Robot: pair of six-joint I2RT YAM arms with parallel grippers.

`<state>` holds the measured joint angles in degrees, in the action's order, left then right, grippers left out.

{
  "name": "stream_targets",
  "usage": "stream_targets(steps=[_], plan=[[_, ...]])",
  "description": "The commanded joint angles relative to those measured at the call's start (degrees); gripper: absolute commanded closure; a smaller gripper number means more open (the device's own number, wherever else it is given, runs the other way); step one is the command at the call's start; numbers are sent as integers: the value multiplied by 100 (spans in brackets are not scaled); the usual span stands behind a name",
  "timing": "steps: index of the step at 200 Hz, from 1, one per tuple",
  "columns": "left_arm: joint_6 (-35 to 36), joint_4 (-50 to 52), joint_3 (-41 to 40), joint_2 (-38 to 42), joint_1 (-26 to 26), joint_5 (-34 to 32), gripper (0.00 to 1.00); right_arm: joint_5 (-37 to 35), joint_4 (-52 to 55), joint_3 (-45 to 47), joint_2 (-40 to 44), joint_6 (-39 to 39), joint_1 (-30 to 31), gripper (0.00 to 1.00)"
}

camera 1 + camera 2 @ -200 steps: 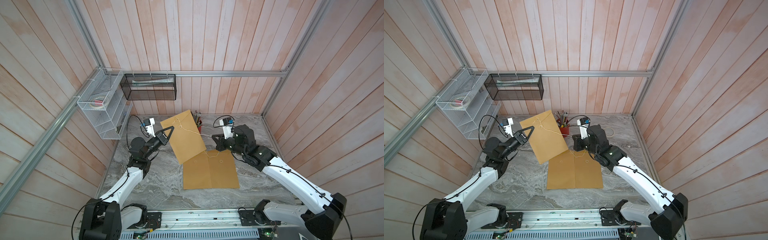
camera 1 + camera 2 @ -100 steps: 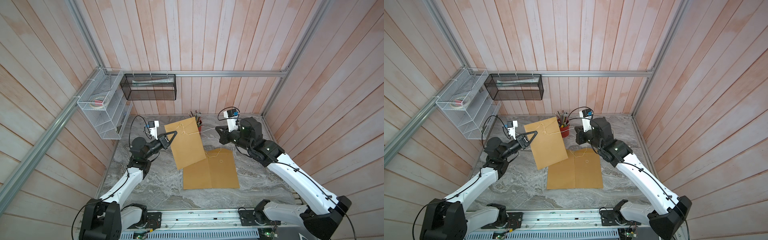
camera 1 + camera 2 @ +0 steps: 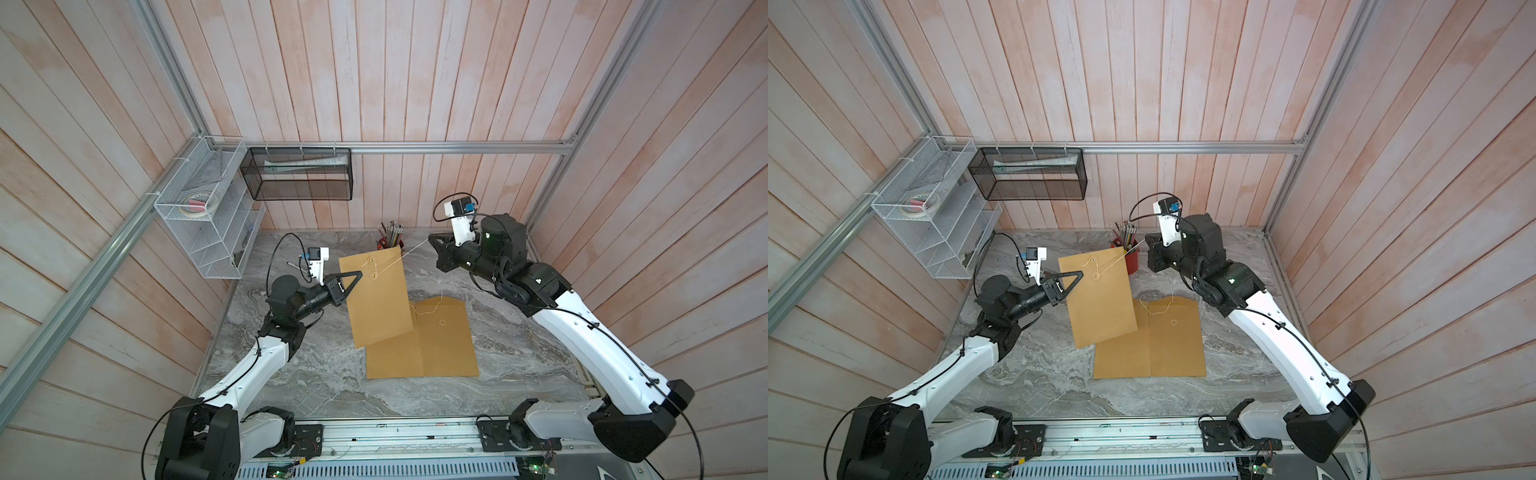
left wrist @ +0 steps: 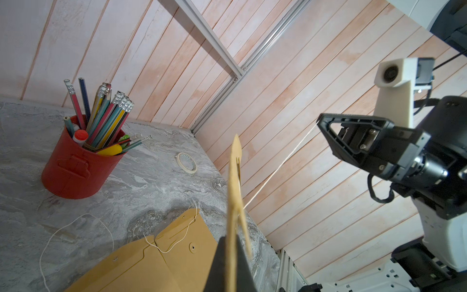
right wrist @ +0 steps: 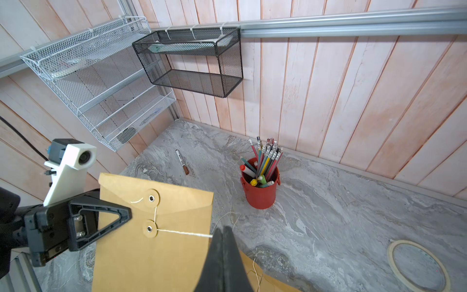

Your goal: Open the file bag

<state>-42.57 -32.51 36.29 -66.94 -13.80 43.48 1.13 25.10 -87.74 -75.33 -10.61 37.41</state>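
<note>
Right wrist view: left pincer (image 5: 127,215) grips file bag (image 5: 151,257), right pincer (image 5: 223,231) its string (image 5: 182,232).

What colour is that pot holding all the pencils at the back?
Red pot; the left wrist view shows it best.

Robot lab cell dressed as an office desk.
Pale pink wooden plank walls (image 3: 415,75) framed in silver aluminium extrusion (image 3: 457,147) box in a grey marble-pattern bench (image 3: 332,386); white wire-mesh shelf rack (image 3: 208,232), black wire-mesh wall basket (image 3: 301,178), red cup of pencils (image 5: 260,197), brown paper string-tie file bags (image 3: 378,299); two white-and-black robot arms (image 3: 249,374) on a metal base rail (image 3: 395,432).
</note>
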Motion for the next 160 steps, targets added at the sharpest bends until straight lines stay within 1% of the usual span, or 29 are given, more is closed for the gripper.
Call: stream_targets(steps=[1,38,96,122,160], plan=[[314,189,-8,103,-85,27,100,22,220,-359,-106,181,-21,100],[350,183,-14,55,-182,-33,100,240,270,-678,-317,234,-2,100],[319,122,-24,54,-246,-115,100,347,331,-1069,-646,314,170,100],[488,383,114,171,-246,-312,100,408,335,-872,-668,297,214,100],[1154,1379,746,286,-246,-468,100,363,268,-126,-452,283,211,82]])
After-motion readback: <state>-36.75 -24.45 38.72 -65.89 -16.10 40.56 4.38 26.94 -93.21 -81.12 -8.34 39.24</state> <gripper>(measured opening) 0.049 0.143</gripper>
